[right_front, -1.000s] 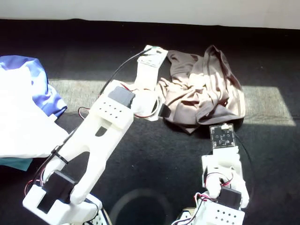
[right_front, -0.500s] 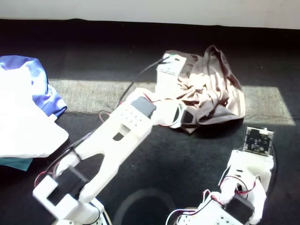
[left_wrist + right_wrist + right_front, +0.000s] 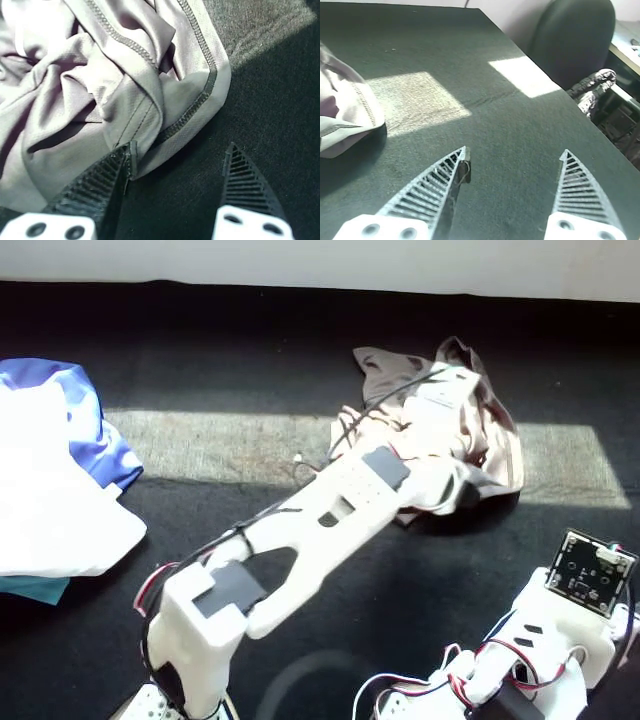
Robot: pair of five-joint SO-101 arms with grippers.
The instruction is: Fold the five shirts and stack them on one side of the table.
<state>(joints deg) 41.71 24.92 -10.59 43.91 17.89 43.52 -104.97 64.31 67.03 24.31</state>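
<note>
Crumpled tan shirt (image 3: pixel 440 425) on the far right of the black table (image 3: pixel 200 340). Left gripper (image 3: pixel 180 150) spread wide at the shirt's near hem, one finger (image 3: pixel 107 180) at the cloth edge, the other over bare table. Right gripper (image 3: pixel 514 152) spread wide too, near right, well apart from the shirt. White and blue pile (image 3: pixel 50 490) at the left.

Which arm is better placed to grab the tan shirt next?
Likely left: the left hand is open at the hem of the tan shirt; the right hand hangs open over the table, apart.
</note>
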